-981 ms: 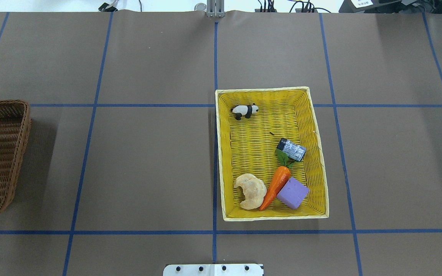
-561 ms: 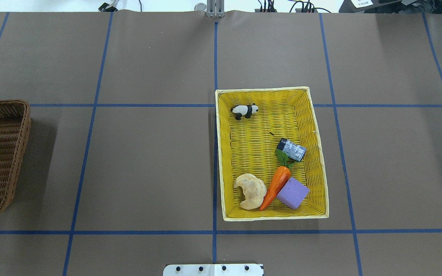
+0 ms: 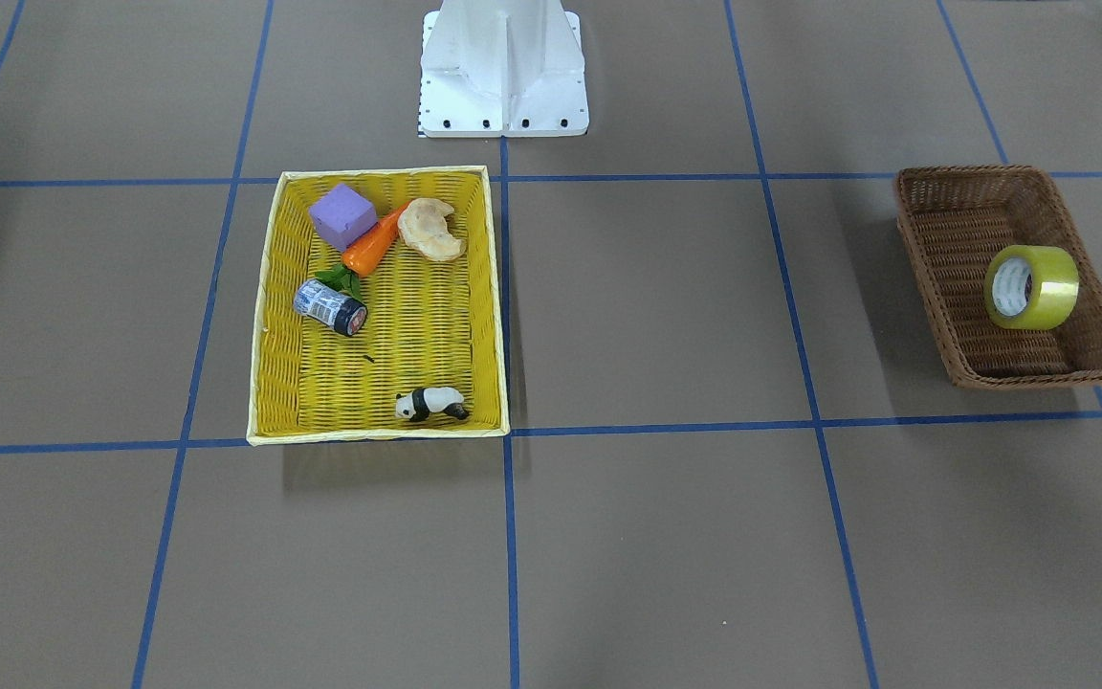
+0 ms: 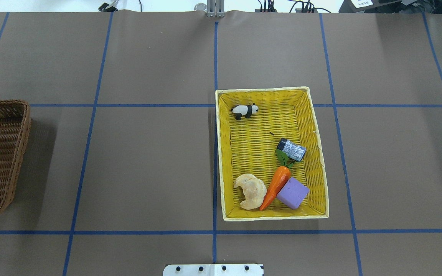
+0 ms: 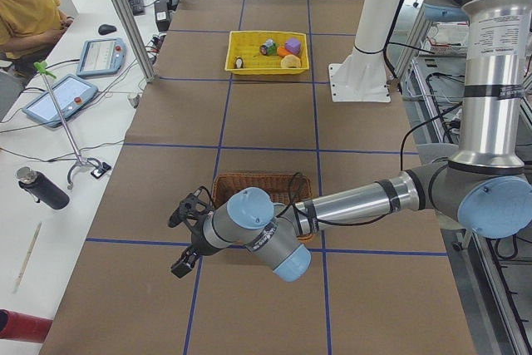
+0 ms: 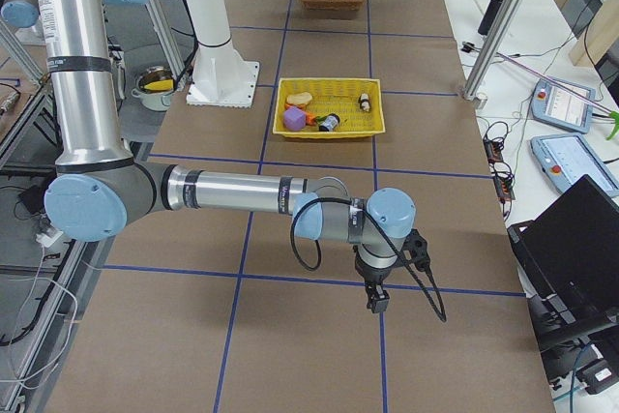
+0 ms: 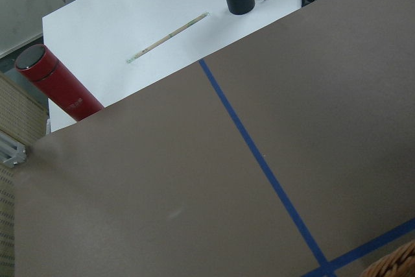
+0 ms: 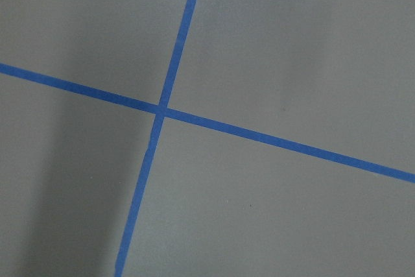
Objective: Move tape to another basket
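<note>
My robotics lab bench, brown-papered table (image 4: pixel 148 165) gridded in blue tape lines (image 4: pixel 148 105), teach pendants (image 5: pixel 101 56) on the white side desk (image 5: pixel 33 155), seated operator (image 5: pixel 29 14), laptop (image 6: pixel 575 249), aluminium frame posts (image 5: pixel 123 10)

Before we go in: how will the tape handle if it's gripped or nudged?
The tape stands on its edge in the basket, so a nudge would probably roll or topple it. Its thick wound ring looks stiff, likely fine under a pinch. The glossy outer face may be slippery.

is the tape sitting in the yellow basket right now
No, the tape stands on its edge inside the brown wicker basket, well apart from the yellow basket.
</note>
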`<state>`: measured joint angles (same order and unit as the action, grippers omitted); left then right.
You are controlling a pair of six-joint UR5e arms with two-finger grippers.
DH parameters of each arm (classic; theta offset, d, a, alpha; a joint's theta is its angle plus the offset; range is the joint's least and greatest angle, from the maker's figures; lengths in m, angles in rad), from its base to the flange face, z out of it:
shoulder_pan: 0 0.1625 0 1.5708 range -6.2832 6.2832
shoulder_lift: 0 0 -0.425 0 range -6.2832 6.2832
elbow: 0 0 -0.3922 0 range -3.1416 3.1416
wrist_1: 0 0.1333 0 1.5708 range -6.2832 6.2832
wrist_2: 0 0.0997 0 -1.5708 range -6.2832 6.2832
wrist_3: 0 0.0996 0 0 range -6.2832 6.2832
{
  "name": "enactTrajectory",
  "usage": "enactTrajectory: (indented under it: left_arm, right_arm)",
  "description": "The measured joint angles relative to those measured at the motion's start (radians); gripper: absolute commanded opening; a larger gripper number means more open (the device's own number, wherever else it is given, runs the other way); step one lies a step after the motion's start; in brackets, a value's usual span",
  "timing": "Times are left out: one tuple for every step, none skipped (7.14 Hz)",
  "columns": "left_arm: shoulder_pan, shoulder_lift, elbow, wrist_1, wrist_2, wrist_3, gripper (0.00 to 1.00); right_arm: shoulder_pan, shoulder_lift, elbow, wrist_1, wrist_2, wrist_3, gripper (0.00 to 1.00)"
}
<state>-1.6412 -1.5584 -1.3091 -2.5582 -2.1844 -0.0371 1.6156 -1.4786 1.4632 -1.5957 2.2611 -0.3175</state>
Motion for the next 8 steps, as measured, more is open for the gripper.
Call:
enactTrajectory:
  left_arm:
    - [-0.009, -0.007, 0.007, 0.080, -0.032, -0.005, 0.98]
    - [-0.012, -0.011, 0.008, 0.177, -0.075, -0.006, 0.99]
    - [-0.011, -0.026, 0.008, 0.295, -0.108, -0.004, 0.98]
    - [-0.009, -0.055, 0.008, 0.436, -0.136, 0.017, 0.98]
    - [-0.004, -0.092, 0.007, 0.583, -0.160, 0.083, 0.99]
    - [-0.002, -0.139, 0.007, 0.743, -0.170, 0.180, 0.99]
    - [-0.002, -0.182, 0.005, 0.885, -0.170, 0.270, 0.98]
    - [-0.003, -0.207, 0.002, 0.967, -0.166, 0.320, 0.98]
  right_arm:
    - [0.000, -0.002, -0.001, -0.001, 0.000, 0.000, 1.00]
    - [0.000, -0.006, -0.002, -0.001, 0.000, 0.002, 1.00]
    - [0.000, -0.007, -0.003, -0.001, -0.001, 0.005, 1.00]
    - [0.000, -0.008, -0.004, -0.001, -0.001, 0.006, 1.00]
    - [0.000, -0.009, -0.005, -0.001, -0.001, 0.008, 1.00]
    - [0.000, -0.010, -0.008, -0.001, -0.001, 0.009, 1.00]
    - [0.000, -0.010, -0.012, -0.001, -0.001, 0.009, 1.00]
    - [0.000, -0.010, -0.014, -0.001, -0.001, 0.010, 1.00]
